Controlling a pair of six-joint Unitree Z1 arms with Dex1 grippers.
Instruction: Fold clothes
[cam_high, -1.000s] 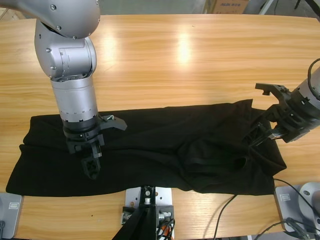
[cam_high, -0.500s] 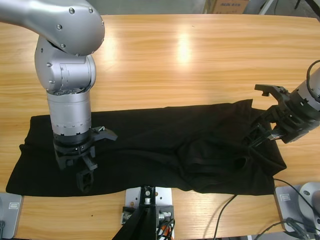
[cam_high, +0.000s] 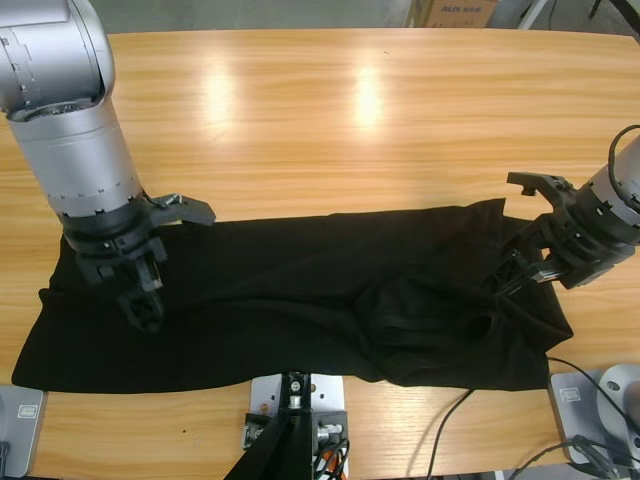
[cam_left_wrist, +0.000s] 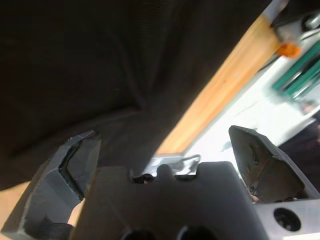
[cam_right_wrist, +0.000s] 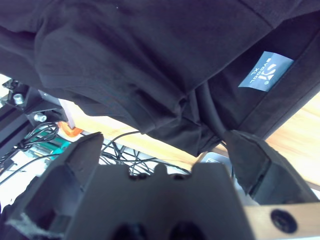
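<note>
Black polo shirt (cam_high: 300, 300), one only

The high view looks down on the table (cam_high: 380, 110); both wrist views sit close over the black shirt (cam_high: 330, 300), ahead of their jaws.

The right gripper (cam_right_wrist: 165, 145) has its jaws spread apart, with nothing between them. Ahead lies the black shirt (cam_right_wrist: 130, 55), bunched in folds. Its blue label (cam_right_wrist: 265, 71) shows near the shirt's edge. Cables (cam_right_wrist: 37, 145) hang beyond the table.
</note>
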